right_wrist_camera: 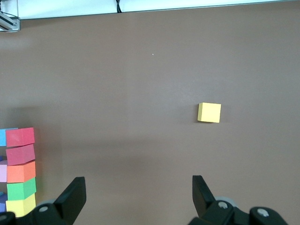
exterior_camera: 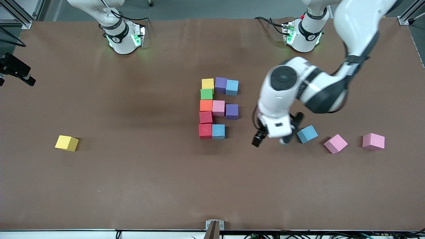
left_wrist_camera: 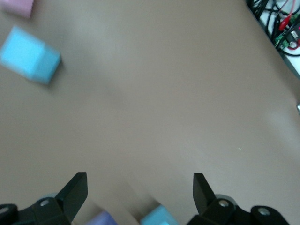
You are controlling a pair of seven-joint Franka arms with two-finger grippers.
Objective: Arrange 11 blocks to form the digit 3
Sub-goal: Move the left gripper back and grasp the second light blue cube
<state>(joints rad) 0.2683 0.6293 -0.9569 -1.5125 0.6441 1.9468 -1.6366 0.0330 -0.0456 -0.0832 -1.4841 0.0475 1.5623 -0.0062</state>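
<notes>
Left gripper point(exterior_camera: 270, 141) (empty) — fingers wide

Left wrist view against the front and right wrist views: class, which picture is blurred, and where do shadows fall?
Left wrist view: smeared, the loose blue block has soft edges, and the open left gripper holds nothing. Front view: sharp on the table, with a soft shadow beside the lone yellow block; the left arm's upper part is motion-blurred. Right wrist view: crisp, even light, with the open right gripper empty.

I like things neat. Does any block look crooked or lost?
Yes. A blue block and a pink block sit twisted beside the left tool. The digit 3 misses its last cube, and a yellow block lies alone toward the right arm's end.
</notes>
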